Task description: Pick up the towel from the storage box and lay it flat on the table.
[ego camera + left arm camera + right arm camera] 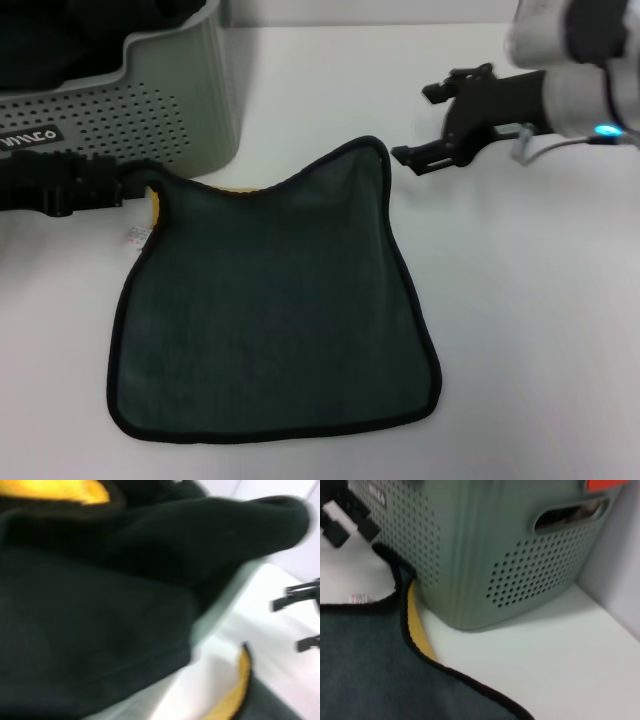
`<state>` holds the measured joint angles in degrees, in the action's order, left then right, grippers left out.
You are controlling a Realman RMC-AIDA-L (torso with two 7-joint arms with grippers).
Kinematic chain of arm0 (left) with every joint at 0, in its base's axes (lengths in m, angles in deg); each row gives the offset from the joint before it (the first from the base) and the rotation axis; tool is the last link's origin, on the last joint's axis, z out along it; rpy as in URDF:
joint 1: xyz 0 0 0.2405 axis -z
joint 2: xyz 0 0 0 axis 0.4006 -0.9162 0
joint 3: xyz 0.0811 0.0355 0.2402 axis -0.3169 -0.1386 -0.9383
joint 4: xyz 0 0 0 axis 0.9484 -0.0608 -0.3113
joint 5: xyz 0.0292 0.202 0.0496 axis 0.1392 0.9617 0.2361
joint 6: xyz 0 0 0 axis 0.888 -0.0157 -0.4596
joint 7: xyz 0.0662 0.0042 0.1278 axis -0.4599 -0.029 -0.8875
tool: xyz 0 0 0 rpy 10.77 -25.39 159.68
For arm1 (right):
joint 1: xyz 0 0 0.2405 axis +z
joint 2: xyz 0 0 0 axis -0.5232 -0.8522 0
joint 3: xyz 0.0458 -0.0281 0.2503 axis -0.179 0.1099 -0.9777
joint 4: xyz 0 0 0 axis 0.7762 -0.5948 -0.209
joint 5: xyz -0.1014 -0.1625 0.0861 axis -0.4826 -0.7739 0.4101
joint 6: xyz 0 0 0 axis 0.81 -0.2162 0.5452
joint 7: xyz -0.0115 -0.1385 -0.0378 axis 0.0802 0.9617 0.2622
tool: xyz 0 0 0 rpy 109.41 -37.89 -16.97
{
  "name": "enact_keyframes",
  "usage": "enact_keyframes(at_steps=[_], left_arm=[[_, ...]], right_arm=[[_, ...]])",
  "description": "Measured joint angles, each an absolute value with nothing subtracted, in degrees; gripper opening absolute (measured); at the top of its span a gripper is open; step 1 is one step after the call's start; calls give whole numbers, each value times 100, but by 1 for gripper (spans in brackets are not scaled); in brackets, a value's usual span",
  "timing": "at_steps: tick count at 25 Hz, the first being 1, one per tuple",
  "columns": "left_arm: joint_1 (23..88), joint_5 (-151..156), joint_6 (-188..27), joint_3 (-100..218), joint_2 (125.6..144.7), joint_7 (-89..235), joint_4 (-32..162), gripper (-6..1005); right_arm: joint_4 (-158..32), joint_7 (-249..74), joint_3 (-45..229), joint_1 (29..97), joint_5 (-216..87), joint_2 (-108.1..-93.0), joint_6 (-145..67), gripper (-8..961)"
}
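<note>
1. The table [540, 320], white, carries everything.
2. The storage box [180, 110] stands at its far left corner.
3. The towel [270, 320] lies spread green side up before the box, one corner folded showing yellow.
4. The left pincer [135, 185] releases that corner.
5. The right pincer [425, 125] hovers wide, beside the towel's far corner.

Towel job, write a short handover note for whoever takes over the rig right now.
Left tool: low in front of the storage box, at the towel's far left corner; its grip cannot be seen.
Right tool: open, empty, just beyond the far right corner.
The towel is out of the box and spread green side up on the table. Near edge flat. The far edge sags between two raised corners, with a yellow strip of the underside showing beside the box.
Left to do: flatten the left corner, smooth the far edge, and withdraw both arms.
</note>
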<state>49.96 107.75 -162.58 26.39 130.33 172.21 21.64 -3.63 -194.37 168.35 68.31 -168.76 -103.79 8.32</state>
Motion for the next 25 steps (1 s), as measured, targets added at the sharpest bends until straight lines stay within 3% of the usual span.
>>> enact_keyframes(at_steps=[4,8,10,14,20,25], left_arm=[[4816,9895,-17235,2639,13074,16420,2167,650],[4353,8583,-18250,2578,13361,14941,2225,652],[4257,8441,-18574,2407,13491,14389,2227,652],[4330,8806,-18681,1793,13510,14164,2424,652],[4609,8833,-18839,1679,13303,14079,3018,652],[4617,8800,-18852,1694,13271,14088,3021,652]], right_arm=[[803,-18645,16864,5773,-16234,-10376,1510,822],[1111,-17105,16835,4748,-14553,-10364,2781,866],[781,-16735,16780,4549,-13721,-10346,3284,888],[-352,-16299,16487,4683,-12712,-10341,4416,888],[-2011,-16149,15510,5571,-12699,-10320,5840,888],[-2395,-15946,15361,5808,-12778,-10314,5922,888]])
